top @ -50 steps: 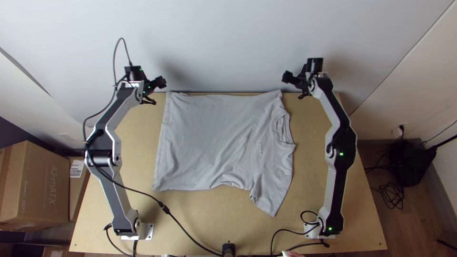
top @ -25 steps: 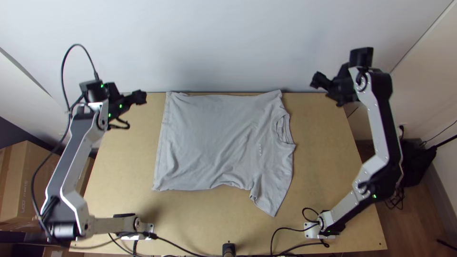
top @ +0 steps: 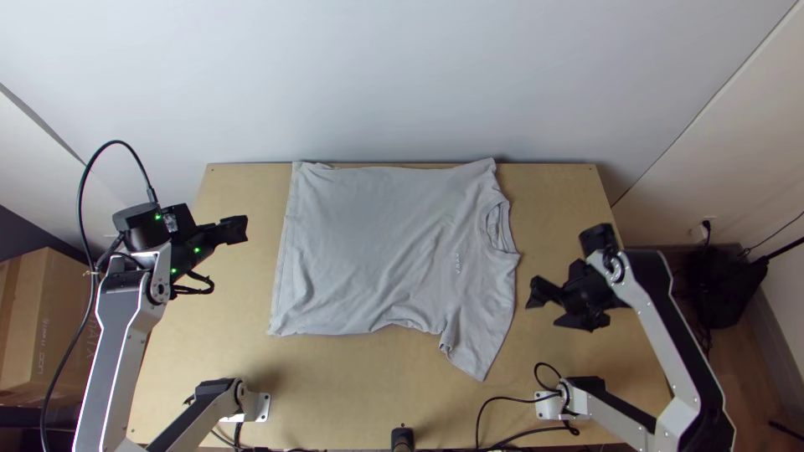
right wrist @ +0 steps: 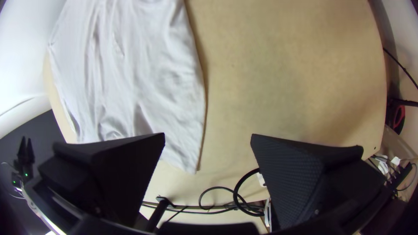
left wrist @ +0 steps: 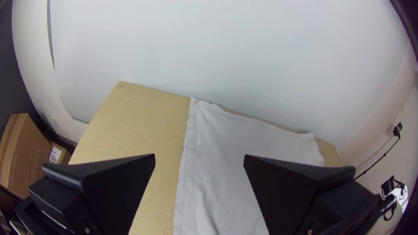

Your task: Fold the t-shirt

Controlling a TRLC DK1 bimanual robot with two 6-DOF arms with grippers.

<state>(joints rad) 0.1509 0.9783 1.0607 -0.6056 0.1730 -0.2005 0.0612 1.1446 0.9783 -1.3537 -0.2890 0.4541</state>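
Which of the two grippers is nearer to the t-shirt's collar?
The right gripper; it is on the collar side of the t-shirt, the left gripper beyond the hem.

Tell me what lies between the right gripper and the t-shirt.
Between the right gripper and the t-shirt, the top view shows bare wooden table.

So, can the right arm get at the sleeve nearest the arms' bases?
Likely yes. The right gripper hangs open to the side of that sleeve, nothing visible in between, and the left gripper is off beyond the t-shirt's hem.
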